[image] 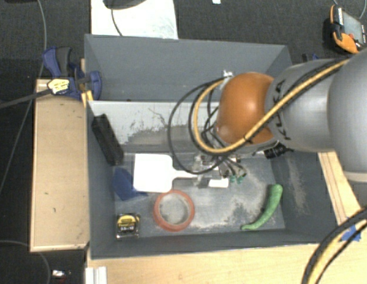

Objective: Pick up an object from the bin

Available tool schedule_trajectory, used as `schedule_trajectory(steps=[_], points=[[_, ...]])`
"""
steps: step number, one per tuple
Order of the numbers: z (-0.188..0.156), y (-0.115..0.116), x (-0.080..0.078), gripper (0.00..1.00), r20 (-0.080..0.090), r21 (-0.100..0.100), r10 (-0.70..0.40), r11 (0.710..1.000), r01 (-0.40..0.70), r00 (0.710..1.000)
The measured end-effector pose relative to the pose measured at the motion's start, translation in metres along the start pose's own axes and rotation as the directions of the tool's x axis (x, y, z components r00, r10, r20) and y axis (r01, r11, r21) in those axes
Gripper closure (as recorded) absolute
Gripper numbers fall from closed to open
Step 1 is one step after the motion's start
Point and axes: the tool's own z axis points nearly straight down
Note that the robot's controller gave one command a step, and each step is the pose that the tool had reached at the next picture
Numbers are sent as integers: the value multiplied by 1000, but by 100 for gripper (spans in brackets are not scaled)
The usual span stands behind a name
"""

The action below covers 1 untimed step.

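Against the front wall of the bin (171,70) a yellow and black tape measure (128,224) lies in the left corner. Just to its right is a clear ring with a red rim (171,226). Further right, a bent green pepper (265,209) lies apart from the rest, its tip toward the front wall.

Behind the ring, in the middle of the floor, the tool (216,179) hangs low over the handle end of a white spatula (219,183). The arm's own parts and wires crowd it, so I cannot tell if the tool is spread or pressed together, nor if it touches the handle.

To the left the spatula's broad blade lies flat, overlapping a crumpled blue cloth (122,184). Beyond them a black bar (107,139) lies along the left wall.

The orange cover (245,108) and looped cables (198,117) hide the back right of the floor.
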Motion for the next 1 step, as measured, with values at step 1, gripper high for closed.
schedule_trajectory(steps=[1], points=[[-41, 0, 2, 100, -8, 1, -1, 1000, 1, 1000]])
